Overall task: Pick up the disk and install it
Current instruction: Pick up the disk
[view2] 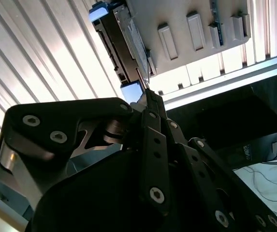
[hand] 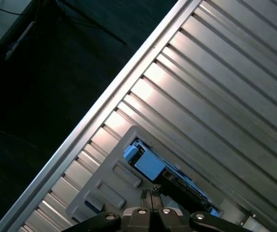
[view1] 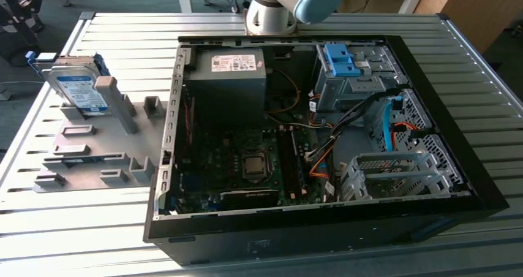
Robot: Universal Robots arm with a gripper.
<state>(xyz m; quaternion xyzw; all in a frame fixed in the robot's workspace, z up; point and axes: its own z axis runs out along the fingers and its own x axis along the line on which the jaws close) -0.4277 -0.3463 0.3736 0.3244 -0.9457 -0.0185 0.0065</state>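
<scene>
The disk (view1: 78,87), a silver hard drive with a white-and-blue label and a blue bracket, stands on edge in a slot of the grey holder plate (view1: 90,148) at the exterior view's left, outside the computer case. In both wrist views my gripper (view2: 145,94) (hand: 151,195) hangs above the slatted table with its fingers pressed together and nothing between them. The disk (view2: 121,43) (hand: 172,176) lies just beyond the fingertips, apart from them. My arm's base joint (view1: 278,7) sits at the far edge of the table.
An open black computer case (view1: 457,136) lies on the slatted metal table (view1: 82,228). Inside are a grey power supply (view1: 233,75), a blue latch piece (view1: 339,59), cables and a metal drive cage (view1: 392,173). The holder plate (view2: 191,29) has several empty slots.
</scene>
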